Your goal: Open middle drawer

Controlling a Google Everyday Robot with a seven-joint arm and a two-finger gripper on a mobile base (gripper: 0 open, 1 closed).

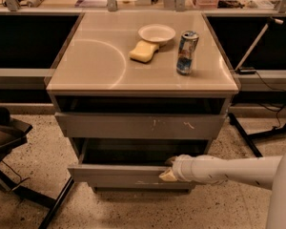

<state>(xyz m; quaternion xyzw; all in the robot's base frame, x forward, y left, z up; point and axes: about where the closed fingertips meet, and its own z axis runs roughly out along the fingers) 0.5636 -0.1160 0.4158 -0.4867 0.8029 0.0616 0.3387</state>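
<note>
From the lower right of the frame the white arm reaches left, and its gripper sits at the right end of the middle drawer, its fingers pinching the top edge of the drawer's plain grey front, one in front of it and one behind. That drawer stands partway out of the cabinet at lower centre, its dark inside showing behind the front, and above it is the upper drawer front with white scratches. Farther back, on the cabinet top, stand a can toward the right, a yellow sponge and, touching the sponge from behind, a white bowl.
</note>
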